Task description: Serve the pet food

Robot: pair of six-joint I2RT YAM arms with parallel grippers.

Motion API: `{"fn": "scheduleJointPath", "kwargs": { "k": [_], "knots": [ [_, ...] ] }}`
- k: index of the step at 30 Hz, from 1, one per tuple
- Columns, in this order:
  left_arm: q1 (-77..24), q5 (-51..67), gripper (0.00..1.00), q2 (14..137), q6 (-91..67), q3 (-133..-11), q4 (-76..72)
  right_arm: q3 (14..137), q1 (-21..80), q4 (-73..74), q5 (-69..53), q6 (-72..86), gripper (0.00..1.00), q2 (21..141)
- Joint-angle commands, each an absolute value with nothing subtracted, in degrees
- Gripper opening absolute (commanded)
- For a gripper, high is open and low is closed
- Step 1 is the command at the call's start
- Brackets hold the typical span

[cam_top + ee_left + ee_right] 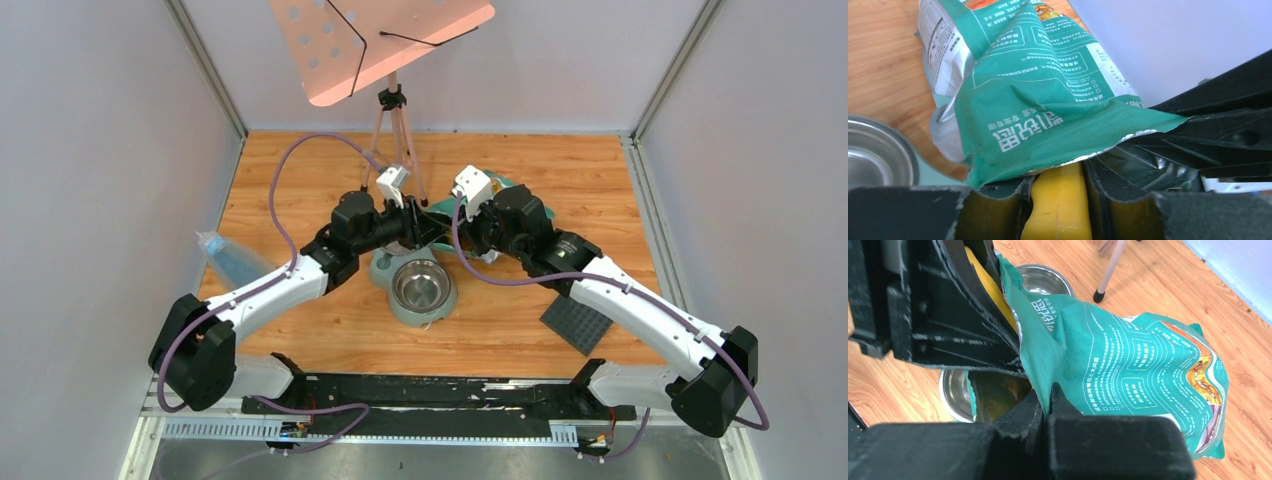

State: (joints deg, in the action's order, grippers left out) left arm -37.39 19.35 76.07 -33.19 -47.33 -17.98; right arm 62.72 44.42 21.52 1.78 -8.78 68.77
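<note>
The teal-green bag (508, 184) lies on the wooden table behind the feeder, its torn mouth turned toward the arms. My right gripper (1048, 395) is shut on the bag's (1128, 365) mouth edge. My left gripper (1055, 175) is shut on the handle of a yellow scoop (1060, 205), whose front end disappears under the bag's (1048, 100) flap. In the right wrist view the scoop (993, 290) shows as a yellow strip beside the left gripper's black fingers. The pet food is hidden inside the bag. In the top view both grippers, left (425, 225) and right (470, 225), meet just behind the bowl.
A grey-green feeder stand (385, 268) holds a steel bowl (396, 290) right in front of the grippers; both bowls (1043, 282) show in the right wrist view. A tripod (395, 110) with a pink perforated plate stands behind. A black mat (580, 322) lies right, a bluish pouch (235, 258) left.
</note>
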Motion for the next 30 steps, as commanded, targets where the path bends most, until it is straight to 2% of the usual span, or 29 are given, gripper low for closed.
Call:
{"fn": "scheduleJointPath", "kwargs": {
  "k": [1,4,12,17,22,30],
  "knots": [
    [-30.79,17.3,0.0,74.85,-43.34,-48.08,-11.48,64.47,41.91,23.47,6.74,-12.17,0.0,65.33],
    [-27.64,18.31,0.0,74.07,-46.75,-48.76,-10.49,65.2,41.25,23.54,8.22,-13.8,0.0,65.58],
    [-21.89,32.63,0.0,74.55,-49.25,-48.37,-18.75,68.4,38.82,24.81,8.97,-13.84,0.0,68.76],
    [-16.67,41.94,0.0,78.22,-56.67,-48.99,-24.34,70.92,38.64,24.81,7.06,-15.9,0.0,70.67],
    [-13.78,43.17,0.0,81.16,-62.87,-50.12,-27.36,71.26,38.67,25.06,6.65,-16.52,0.0,71.04],
    [-12.21,46.82,0.0,83.33,-67.58,-56.73,-21.13,72.87,38.68,26.37,6.83,-16.13,0.0,71.59]
  ]
}}
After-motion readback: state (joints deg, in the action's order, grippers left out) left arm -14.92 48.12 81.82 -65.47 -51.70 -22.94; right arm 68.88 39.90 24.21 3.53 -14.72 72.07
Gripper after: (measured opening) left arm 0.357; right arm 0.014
